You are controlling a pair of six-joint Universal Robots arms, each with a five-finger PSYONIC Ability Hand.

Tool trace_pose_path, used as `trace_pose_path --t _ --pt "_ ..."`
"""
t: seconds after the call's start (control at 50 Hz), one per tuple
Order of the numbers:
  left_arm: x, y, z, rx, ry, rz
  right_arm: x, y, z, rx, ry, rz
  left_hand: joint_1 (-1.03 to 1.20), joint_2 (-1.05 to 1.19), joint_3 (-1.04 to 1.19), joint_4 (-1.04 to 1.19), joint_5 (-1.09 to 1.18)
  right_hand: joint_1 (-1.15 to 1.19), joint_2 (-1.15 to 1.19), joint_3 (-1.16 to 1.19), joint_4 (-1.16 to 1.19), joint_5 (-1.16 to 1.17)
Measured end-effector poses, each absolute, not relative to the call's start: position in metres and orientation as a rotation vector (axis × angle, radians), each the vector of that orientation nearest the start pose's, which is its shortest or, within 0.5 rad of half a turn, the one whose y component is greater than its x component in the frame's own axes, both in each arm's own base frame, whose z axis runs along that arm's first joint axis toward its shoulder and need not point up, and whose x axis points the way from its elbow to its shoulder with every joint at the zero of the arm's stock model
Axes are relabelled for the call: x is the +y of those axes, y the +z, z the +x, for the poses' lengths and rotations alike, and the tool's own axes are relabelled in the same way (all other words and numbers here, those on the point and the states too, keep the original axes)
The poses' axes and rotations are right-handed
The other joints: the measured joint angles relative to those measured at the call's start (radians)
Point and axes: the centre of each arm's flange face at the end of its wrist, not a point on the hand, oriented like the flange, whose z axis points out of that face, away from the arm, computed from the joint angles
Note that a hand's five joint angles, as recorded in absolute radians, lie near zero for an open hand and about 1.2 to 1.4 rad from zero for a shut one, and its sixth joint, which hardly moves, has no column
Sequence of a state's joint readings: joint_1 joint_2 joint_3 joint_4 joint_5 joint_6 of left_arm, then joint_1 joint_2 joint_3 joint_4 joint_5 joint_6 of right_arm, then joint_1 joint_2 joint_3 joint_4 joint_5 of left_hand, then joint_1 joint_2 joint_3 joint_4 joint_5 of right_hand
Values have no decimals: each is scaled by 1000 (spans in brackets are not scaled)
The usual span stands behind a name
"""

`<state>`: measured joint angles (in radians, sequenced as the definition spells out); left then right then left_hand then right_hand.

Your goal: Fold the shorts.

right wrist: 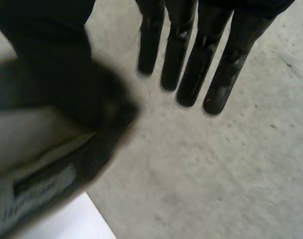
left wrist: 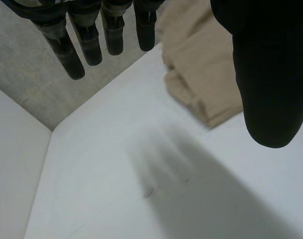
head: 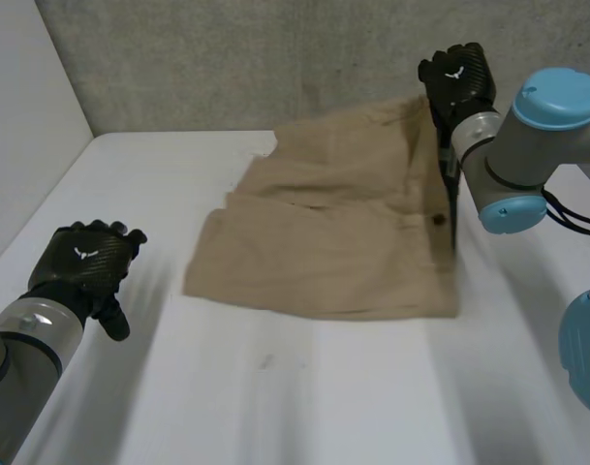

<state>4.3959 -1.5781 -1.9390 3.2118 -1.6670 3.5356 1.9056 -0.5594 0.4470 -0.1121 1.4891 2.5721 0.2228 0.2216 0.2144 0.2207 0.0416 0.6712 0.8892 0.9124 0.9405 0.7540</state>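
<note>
Task item: tan shorts, partly lifted off the white table on the right side, around the table's far middle, with the far edge close to the grey wall.
Shorts detail: a dark button sits near the right edge; the far right corner rises towards the right robot hand.
Left robot hand: above the near left part of the table, well apart from the shorts.
Left robot hand state: in the left wrist view the fingers are straight and slightly spread, holding nothing; the shorts lie beyond them, towards the thumb's side.
Right robot hand: raised at the far right corner of the shorts, against the wall.
Right robot hand state: in the right wrist view the fingers are straight and side by side, the thumb well apart from them, with the wall beyond the fingertips.
</note>
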Motion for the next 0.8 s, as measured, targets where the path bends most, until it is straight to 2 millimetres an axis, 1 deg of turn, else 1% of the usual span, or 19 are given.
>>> trace_pose_path --t 0.04,0.06,0.08,0.12,0.26,0.32,0.34,0.36,0.38,0.4,0.42,0.5,0.52,0.54,0.56,0.58,0.64,0.7,0.8 --pt "-209 208 -198 2313 -1782 771 -456 235 297 1836 -2559 -982 0 0 0 0 0 -380 -458 -434 -451 -450" --pt "-209 208 -198 2313 -1782 771 -456 235 297 1836 -2559 -982 0 0 0 0 0 -380 -458 -434 -451 -450" --pt "-208 208 -198 2313 -1784 773 -455 231 294 1874 -2546 -977 0 0 0 0 0 -467 -640 -659 -676 -659" --pt "-208 209 -198 2312 -1786 775 -451 228 291 1920 -2519 -972 0 0 0 0 0 -479 -674 -703 -717 -697" --pt "-210 209 -199 2308 -1792 777 -419 236 280 2021 -2419 -965 0 0 0 0 0 -479 -679 -709 -720 -700" --pt "-211 209 -200 2306 -1795 779 -398 242 272 2062 -2363 -952 -1 -2 0 -1 0 -479 -679 -709 -720 -700" --pt "-211 210 -202 2304 -1802 785 -384 244 266 2089 -2322 -941 -1 -2 0 -2 0 -480 -679 -709 -720 -700" --pt "-211 210 -203 2302 -1808 790 -377 245 263 2102 -2300 -934 -1 -2 0 -2 0 -480 -679 -709 -720 -700" --pt "-211 210 -203 2302 -1808 790 -377 245 263 2102 -2300 -934 -1 -2 0 -2 0 -480 -679 -709 -720 -700" --pt "-210 212 -207 2299 -1830 813 -362 243 258 2137 -2240 -924 -1 -2 0 -3 0 -479 -679 -709 -720 -700" --pt "-209 213 -208 2298 -1839 821 -358 242 257 2148 -2221 -922 -1 -2 0 -3 0 -480 -679 -709 -720 -700" --pt "-209 219 -219 2292 -1904 868 -331 225 249 2234 -2054 -919 -1 -2 0 -2 0 -476 -676 -702 -718 -698" --pt "-210 222 -223 2292 -1936 882 -321 215 245 2278 -1964 -916 -1 -2 0 -3 0 -464 -653 -674 -700 -677" --pt "-210 222 -223 2292 -1936 882 -321 215 245 2278 -1964 -916 -1 -2 0 -3 0 -464 -653 -674 -700 -677" --pt "-213 225 -229 2294 -1973 893 -309 201 240 2333 -1849 -905 -1 -2 0 -3 0 -417 -594 -615 -643 -630" --pt "-213 225 -229 2294 -1973 893 -309 201 240 2333 -1849 -905 -1 -2 0 -3 0 -417 -594 -615 -643 -630" --pt "-222 226 -237 2302 -2019 902 -292 179 234 2395 -1684 -874 -1 -2 0 -3 0 -324 -489 -505 -535 -537" --pt "-230 224 -243 2308 -2030 911 -286 167 232 2403 -1625 -858 -1 -2 0 -3 0 -298 -456 -474 -503 -508" --pt "-242 216 -253 2326 -2017 931 -284 155 232 2386 -1616 -849 -1 -2 0 -3 0 -237 -382 -406 -432 -444"
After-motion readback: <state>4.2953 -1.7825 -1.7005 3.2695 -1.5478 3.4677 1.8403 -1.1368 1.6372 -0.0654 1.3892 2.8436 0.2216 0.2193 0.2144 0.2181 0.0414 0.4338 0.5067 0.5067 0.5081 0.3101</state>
